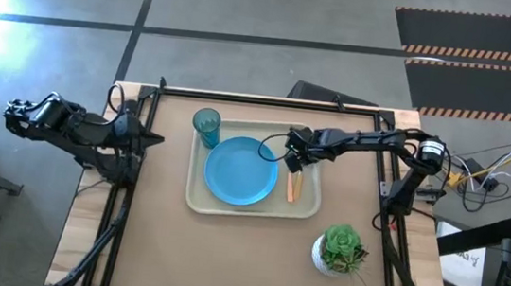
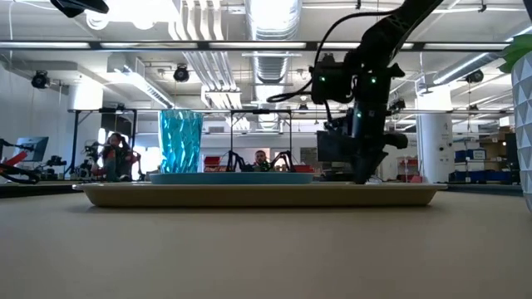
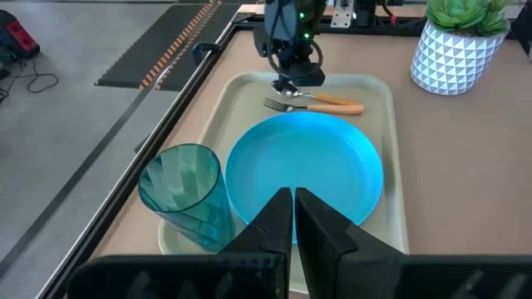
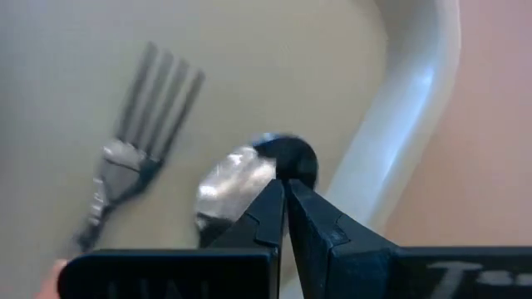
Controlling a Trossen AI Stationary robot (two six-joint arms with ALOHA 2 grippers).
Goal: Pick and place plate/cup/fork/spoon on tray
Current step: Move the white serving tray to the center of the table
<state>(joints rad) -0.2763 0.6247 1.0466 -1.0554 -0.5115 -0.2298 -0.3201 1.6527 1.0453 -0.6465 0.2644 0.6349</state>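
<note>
The cream tray point(image 1: 306, 205) lies mid-table. On it rest the sky-blue plate point(image 1: 240, 170), the teal cup point(image 1: 206, 124) standing at its far left corner, and the fork point(image 3: 287, 104) and spoon point(image 4: 241, 178) lying side by side along its right side, orange handles point(image 1: 292, 187) toward the near edge. My right gripper point(image 1: 293, 162) reaches down to the tray at the spoon's bowl end and is shut there. My left gripper point(image 3: 293, 199) is shut and empty, held back at the table's left edge point(image 1: 147, 136). My right gripper comes from above, pointing down, with its shut fingertips point(image 4: 278, 195) at the outer side of the spoon's shiny bowl point(image 4: 287, 158). The fingers themselves hide the exact place of contact. The spoon lies low on the tray floor beside the fork's tines point(image 4: 154, 91).
A green plant in a white pot point(image 1: 340, 249) stands near the tray's near right corner. The tray's raised right rim point(image 4: 407, 108) runs close beside my right gripper. Bare tabletop lies along the near edge and to the tray's left. People show in the room behind.
</note>
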